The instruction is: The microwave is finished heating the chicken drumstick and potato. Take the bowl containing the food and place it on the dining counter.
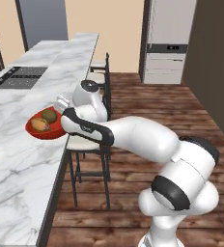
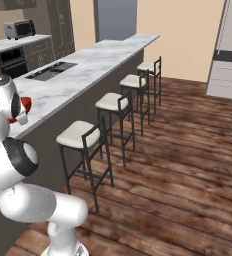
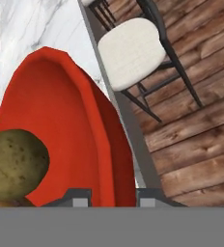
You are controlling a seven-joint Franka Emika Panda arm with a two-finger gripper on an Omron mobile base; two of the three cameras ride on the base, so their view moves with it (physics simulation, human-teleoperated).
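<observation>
Claw (image 3: pixel 106 197) is pinching the rim of the bowl (image 1: pixel 46 129), nearly closed; bowl is hanging over the worktop (image 1: pixel 17 159) edge, needing lowering inward, away from the stools.

No readable text showing in any view.
Arm link (image 1: pixel 87 128) is carrying a small dark mark, too blurred to be reading as letters. Fridge panel (image 1: pixel 168 48) is showing a dark strip with tiny light specks, not resolving into digits or a brand. Toaster (image 2: pixel 19 28) front is showing no label that can be made out.
</observation>
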